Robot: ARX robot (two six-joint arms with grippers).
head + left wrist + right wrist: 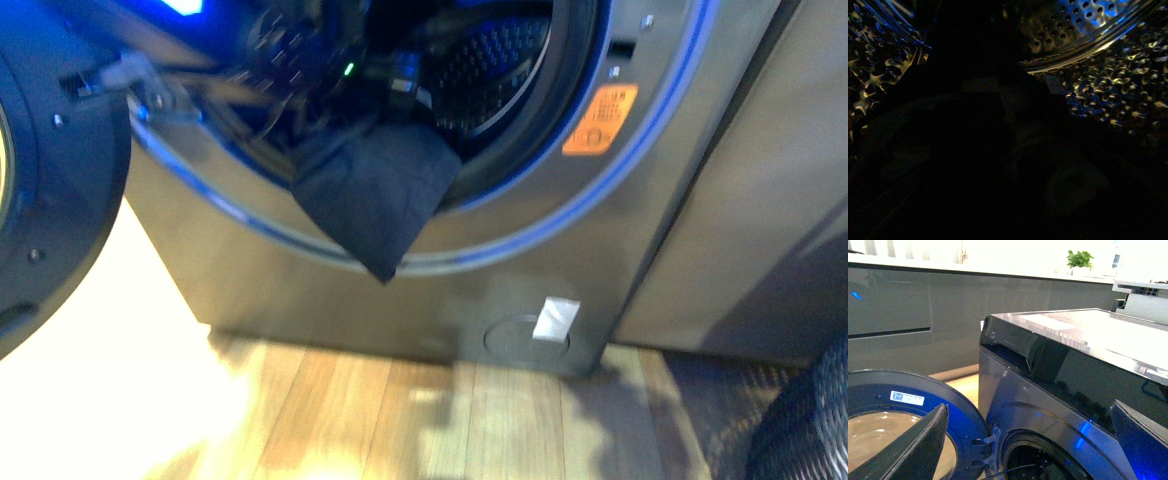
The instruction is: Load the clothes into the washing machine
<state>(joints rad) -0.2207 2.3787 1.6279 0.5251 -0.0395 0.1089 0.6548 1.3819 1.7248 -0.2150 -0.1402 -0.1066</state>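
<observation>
Clothes (375, 195) are hanging half out over the washing machine (480, 300) port rim. Right gripper (1028, 440) is hovering spread open; left claw's state cannot be told.

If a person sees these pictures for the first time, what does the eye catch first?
Most striking is the dark navy garment hanging half out of the washing machine, draped over the lower rim of its round port. The left arm reaches into the drum just above it. The round door stands wide open to the left, and an orange warning sticker sits right of the port.

Arm (290, 60) and clothes (375, 195) across open port (500, 90)
</observation>
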